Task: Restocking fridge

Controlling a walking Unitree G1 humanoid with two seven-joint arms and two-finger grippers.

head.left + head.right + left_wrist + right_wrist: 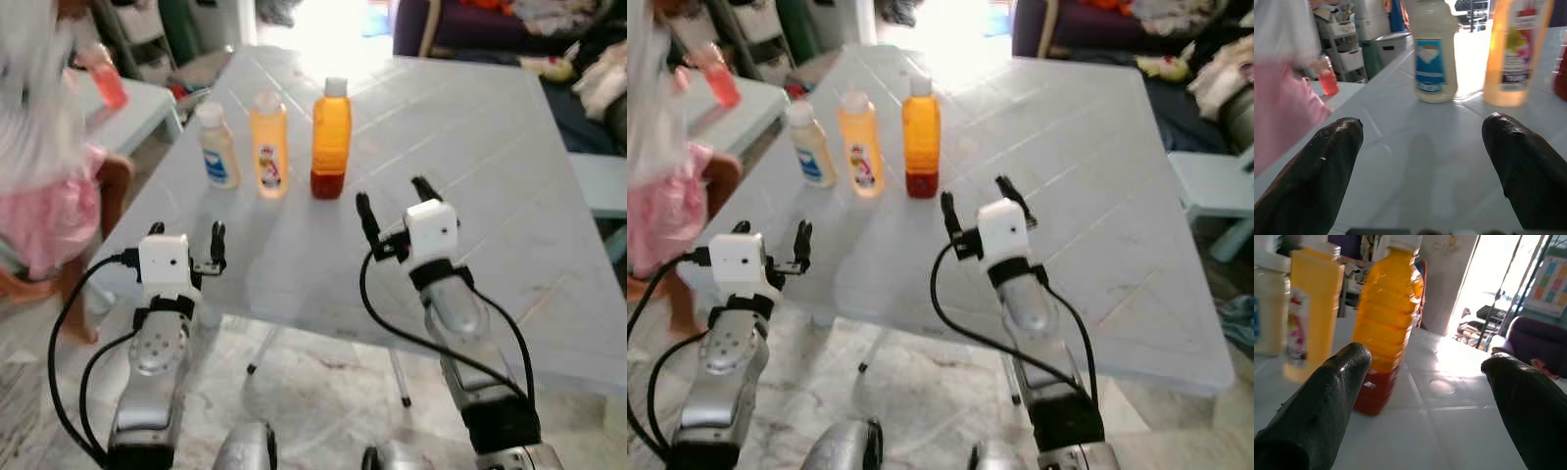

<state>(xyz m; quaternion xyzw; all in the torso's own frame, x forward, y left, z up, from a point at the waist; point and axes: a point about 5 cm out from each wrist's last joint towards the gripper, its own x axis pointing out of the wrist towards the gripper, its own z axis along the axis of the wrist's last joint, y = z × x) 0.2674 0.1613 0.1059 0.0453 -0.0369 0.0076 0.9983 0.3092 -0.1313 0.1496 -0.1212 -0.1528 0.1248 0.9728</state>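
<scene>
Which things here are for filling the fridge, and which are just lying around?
For the fridge job:
- cream bottle with blue label
- yellow bottle
- orange bottle
- left hand, open, by the table edge
- right hand, open, nearest the orange bottle

Just around:
- white table
- red drink bottle
- person in pink
- purple sofa

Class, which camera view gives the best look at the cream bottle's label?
The left wrist view: the cream bottle stands close, its blue label facing the camera. Both eye views show it whole but small and blurred; the right wrist view catches its edge.
</scene>
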